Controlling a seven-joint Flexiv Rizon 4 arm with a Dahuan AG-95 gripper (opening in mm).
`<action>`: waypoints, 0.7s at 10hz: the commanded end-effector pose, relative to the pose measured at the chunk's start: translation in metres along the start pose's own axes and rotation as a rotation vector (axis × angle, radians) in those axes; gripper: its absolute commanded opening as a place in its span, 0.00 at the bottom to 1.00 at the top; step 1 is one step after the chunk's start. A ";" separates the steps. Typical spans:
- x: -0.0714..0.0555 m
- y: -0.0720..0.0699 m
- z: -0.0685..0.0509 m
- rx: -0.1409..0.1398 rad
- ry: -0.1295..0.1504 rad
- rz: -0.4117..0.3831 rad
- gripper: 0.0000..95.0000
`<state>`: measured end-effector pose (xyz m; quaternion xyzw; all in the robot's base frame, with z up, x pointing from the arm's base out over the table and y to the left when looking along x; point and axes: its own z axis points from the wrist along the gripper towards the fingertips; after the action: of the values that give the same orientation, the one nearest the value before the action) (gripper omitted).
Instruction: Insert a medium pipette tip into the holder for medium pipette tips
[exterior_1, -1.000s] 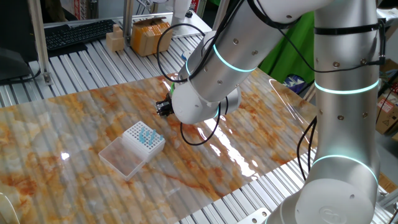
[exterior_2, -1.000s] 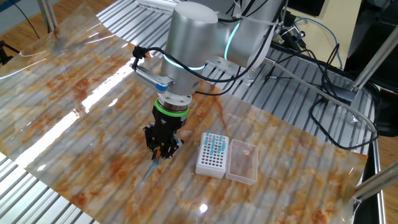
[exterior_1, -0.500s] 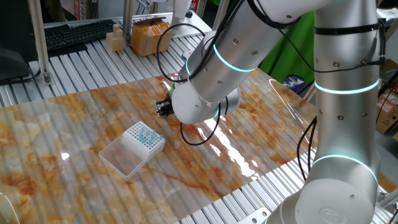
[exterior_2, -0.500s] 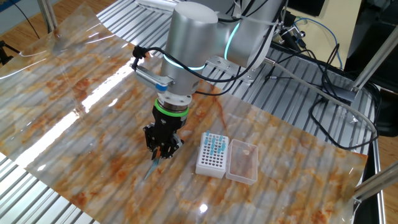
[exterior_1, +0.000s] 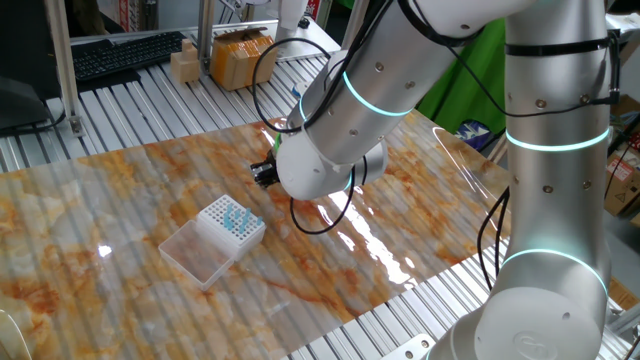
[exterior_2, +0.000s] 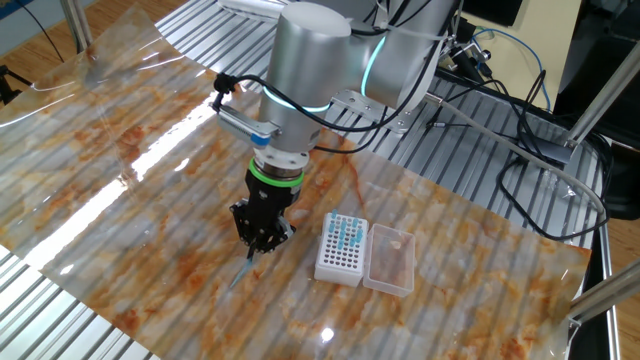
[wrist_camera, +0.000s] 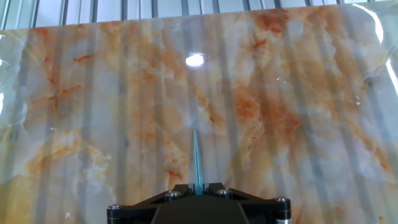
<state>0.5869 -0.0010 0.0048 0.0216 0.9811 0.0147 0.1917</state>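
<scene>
Beside the claw (exterior_2: 262, 240), to its right, stands the holder for medium pipette tips (exterior_2: 341, 248). Grips the medium pipette tip (wrist_camera: 196, 160), long axis pointing down over bare surface (exterior_2: 150, 200).

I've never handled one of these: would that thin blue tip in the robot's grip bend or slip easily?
The medium pipette tip is thin and tapered, so probably very light and somewhat flexible. It juts straight from the tool, so it seems stiff enough to hold its line. Its smooth, round shape would likely roll if dropped on the table.
</scene>
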 end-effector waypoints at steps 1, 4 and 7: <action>0.000 0.000 0.000 -0.003 0.015 0.004 0.00; -0.002 0.002 -0.007 -0.002 0.035 0.010 0.00; -0.003 0.004 -0.011 0.000 0.067 0.027 0.00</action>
<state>0.5881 0.0021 0.0138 0.0343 0.9859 0.0161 0.1633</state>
